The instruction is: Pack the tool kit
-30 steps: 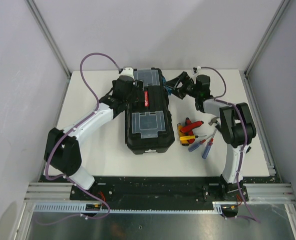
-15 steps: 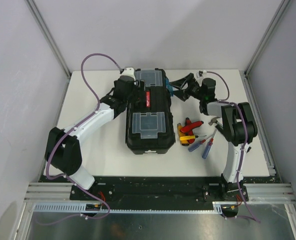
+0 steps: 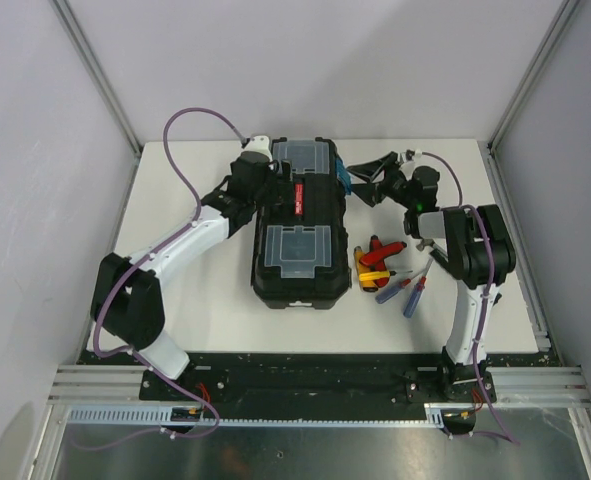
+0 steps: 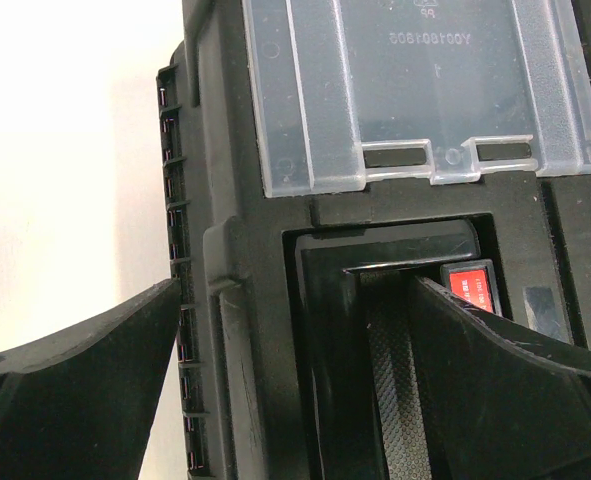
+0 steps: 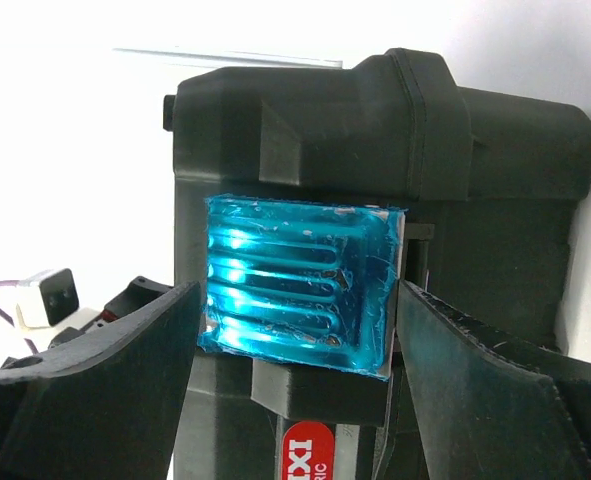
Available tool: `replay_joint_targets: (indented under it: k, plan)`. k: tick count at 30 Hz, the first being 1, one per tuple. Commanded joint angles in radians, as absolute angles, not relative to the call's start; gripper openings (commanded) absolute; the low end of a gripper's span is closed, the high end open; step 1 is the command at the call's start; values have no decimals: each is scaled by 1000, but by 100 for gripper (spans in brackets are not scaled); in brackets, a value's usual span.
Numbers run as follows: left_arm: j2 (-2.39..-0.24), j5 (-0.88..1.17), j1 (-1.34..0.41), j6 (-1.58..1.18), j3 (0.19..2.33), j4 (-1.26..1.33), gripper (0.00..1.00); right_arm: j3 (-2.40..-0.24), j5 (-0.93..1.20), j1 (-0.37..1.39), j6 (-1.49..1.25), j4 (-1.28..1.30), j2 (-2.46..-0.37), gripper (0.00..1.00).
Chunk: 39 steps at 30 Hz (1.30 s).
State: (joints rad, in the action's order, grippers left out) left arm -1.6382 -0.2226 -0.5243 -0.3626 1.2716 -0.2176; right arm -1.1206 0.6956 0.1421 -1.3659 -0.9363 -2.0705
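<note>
The toolbox (image 3: pixel 293 225) is lying with its lid closed in the middle of the white tabletop (image 3: pixel 195 300), its long axis running away from the arm bases, with one clear compartment (image 3: pixel 300 152) at the far end and another (image 3: pixel 293 247) at the near end. The left gripper (image 4: pixel 297 295) is hovering at the left side of the toolbox beside the handle (image 4: pixel 395 400). Its jaws are standing wide and released: one finger is hanging outside the ribbed side wall and the other over the handle recess, close to a small red label (image 4: pixel 470 285), and nothing is being grasped. The right gripper (image 5: pixel 300 290) is reaching in from the opposite side toward the blue latch (image 5: pixel 295 255). Its jaws are spread, with a fingertip just beside each edge of the latch; whether they are pressing on it cannot be told, and no firm grasp is showing. To the right of the toolbox, near the right arm, loose tools are lying in a small cluster on the tabletop: a red and yellow piece (image 3: pixel 371 263), and blue-handled screwdrivers (image 3: pixel 412 302) with red collars just beside it. A purple cable (image 3: pixel 180 150) is looping up over the left arm.
</note>
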Motion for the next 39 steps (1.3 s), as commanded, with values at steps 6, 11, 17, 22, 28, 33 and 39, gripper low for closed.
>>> replay_joint_targets:
  k: [6,11,17,22,28,33,39]
  plan:
    - [-1777,-151,-564,-276,1154,-642,99,-1132,611,141,-992,-692,-1890,92]
    - [-1780,-150,-564,-275,1152,-642,99,-1121,605,151,-892,-655,-1861,88]
    - [-1781,-150,-564,-272,1148,-643,99,-1103,703,168,-981,-847,-1904,77]
    - [-1777,-150,-564,-272,1145,-643,99,-1102,659,182,-897,-741,-1892,74]
    - [-1775,-145,-565,-270,1144,-642,99,-1102,469,202,-726,-504,-1845,93]
    - [-1776,-143,-565,-270,1140,-642,99,-1129,448,210,-710,-480,-1879,99]
    - [-1777,-141,-565,-269,1141,-642,99,-1177,497,231,-727,-520,-1937,99]
